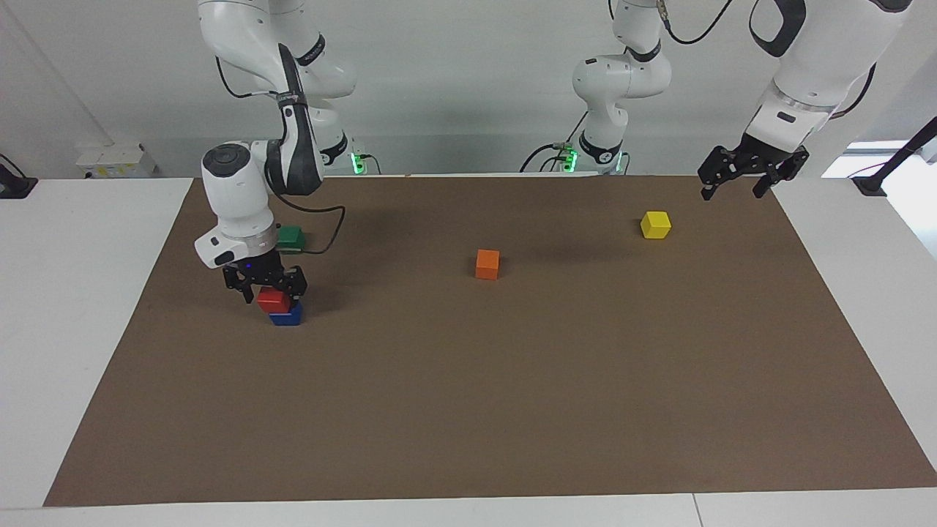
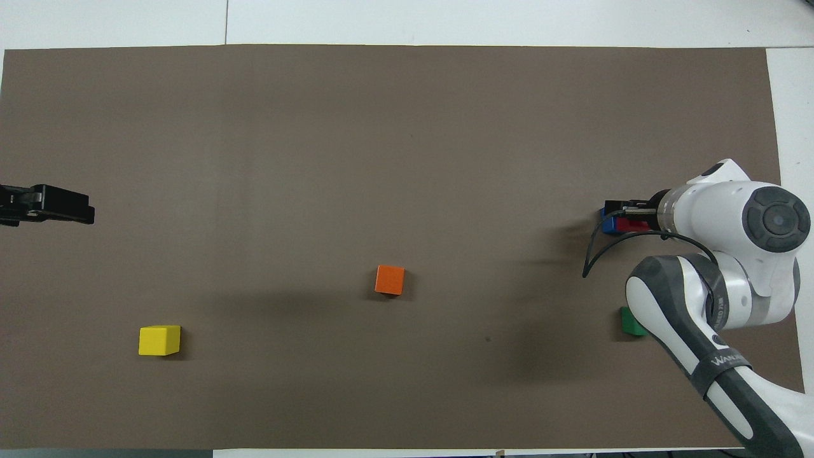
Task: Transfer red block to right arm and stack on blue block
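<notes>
The red block (image 1: 273,299) rests on the blue block (image 1: 286,317) at the right arm's end of the mat, set a little off-centre on it. My right gripper (image 1: 269,288) stands open just above, its fingers spread wider than the red block and down either side of its top. From overhead the right gripper (image 2: 626,212) covers most of the red block (image 2: 633,224) and blue block (image 2: 608,226). My left gripper (image 1: 733,190) hangs open and empty in the air over the mat's edge at the left arm's end, where that arm waits.
A green block (image 1: 291,236) lies beside the right arm's wrist, nearer to the robots than the stack. An orange block (image 1: 487,264) sits mid-mat. A yellow block (image 1: 655,225) lies toward the left arm's end of the mat. The brown mat (image 1: 468,410) covers the table.
</notes>
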Robot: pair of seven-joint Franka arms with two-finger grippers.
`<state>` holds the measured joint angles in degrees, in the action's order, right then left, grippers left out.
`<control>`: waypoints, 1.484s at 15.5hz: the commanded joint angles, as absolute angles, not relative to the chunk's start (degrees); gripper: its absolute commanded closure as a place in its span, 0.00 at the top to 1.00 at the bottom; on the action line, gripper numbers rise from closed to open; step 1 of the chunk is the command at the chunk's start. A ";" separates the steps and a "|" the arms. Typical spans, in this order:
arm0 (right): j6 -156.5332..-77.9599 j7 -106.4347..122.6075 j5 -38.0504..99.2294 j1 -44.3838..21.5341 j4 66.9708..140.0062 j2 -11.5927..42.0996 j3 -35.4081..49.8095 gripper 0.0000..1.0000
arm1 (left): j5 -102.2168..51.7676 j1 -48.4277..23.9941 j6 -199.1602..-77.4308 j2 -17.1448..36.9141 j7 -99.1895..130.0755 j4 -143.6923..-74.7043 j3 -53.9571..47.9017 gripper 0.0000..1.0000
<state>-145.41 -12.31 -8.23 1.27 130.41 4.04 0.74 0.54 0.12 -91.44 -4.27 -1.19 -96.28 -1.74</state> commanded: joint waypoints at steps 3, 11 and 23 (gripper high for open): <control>-135.58 -11.62 -9.58 2.46 123.52 3.43 1.76 1.00 | -0.18 -0.44 -90.88 -5.45 -1.85 -97.12 -0.88 1.00; -108.92 7.38 -1.14 3.25 104.78 0.62 1.32 1.00 | -0.18 -0.26 -90.88 -5.45 -1.85 -97.21 -0.79 1.00; -84.19 9.40 -1.40 6.07 95.89 -5.01 1.05 1.00 | -0.18 -0.18 -90.88 -5.45 -1.93 -97.21 -0.79 1.00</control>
<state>-83.75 7.81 -2.37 4.85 94.89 -4.58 0.62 0.53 0.14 -91.40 -4.30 -1.19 -96.29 -1.32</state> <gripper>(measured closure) 0.000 0.000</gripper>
